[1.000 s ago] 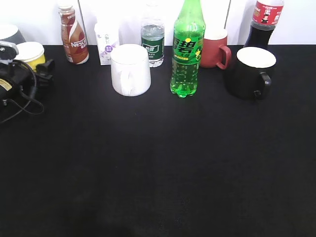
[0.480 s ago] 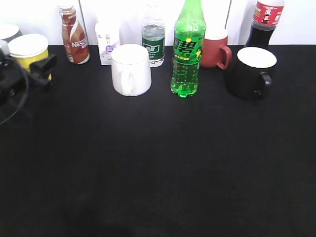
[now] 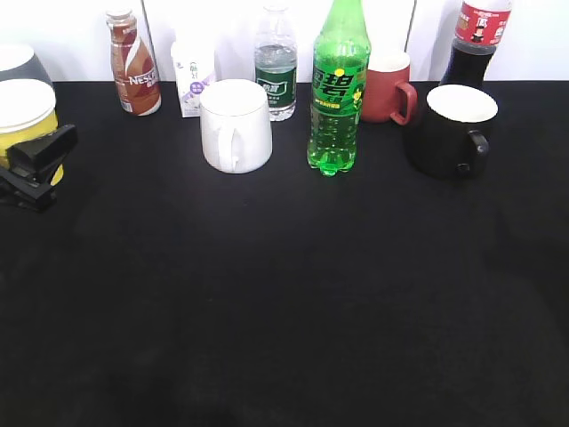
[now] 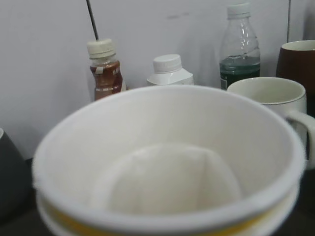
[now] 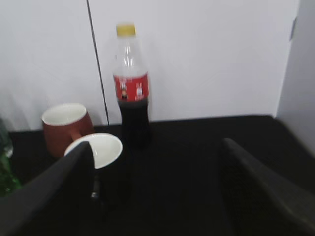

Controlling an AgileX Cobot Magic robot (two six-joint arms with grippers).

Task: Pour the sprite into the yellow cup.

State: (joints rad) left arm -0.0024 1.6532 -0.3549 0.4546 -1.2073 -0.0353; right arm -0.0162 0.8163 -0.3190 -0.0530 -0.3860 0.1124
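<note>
The sprite [image 3: 337,89] is a tall green bottle that stands capped and upright at the back middle of the black table. The yellow cup [image 3: 20,108] is at the far left edge, upright and empty. My left gripper [image 3: 31,142] is shut on it, with one black finger [image 3: 42,146] across its front. In the left wrist view the cup's white inside [image 4: 167,167] fills the frame and hides the fingers. My right gripper [image 5: 157,196] is open and empty, pointing at the back right corner; it is out of the exterior view.
A white mug [image 3: 236,124] stands left of the sprite. A red mug [image 3: 388,86], a black mug [image 3: 449,129] and a cola bottle [image 3: 476,40] stand to its right. A water bottle [image 3: 275,71], a carton [image 3: 192,78] and a Nescafe bottle [image 3: 133,62] line the back.
My left gripper has carried the yellow cup leftward and toward the front. The arm's body and cables have slid out of the left edge. The bottles and mugs have not moved.
</note>
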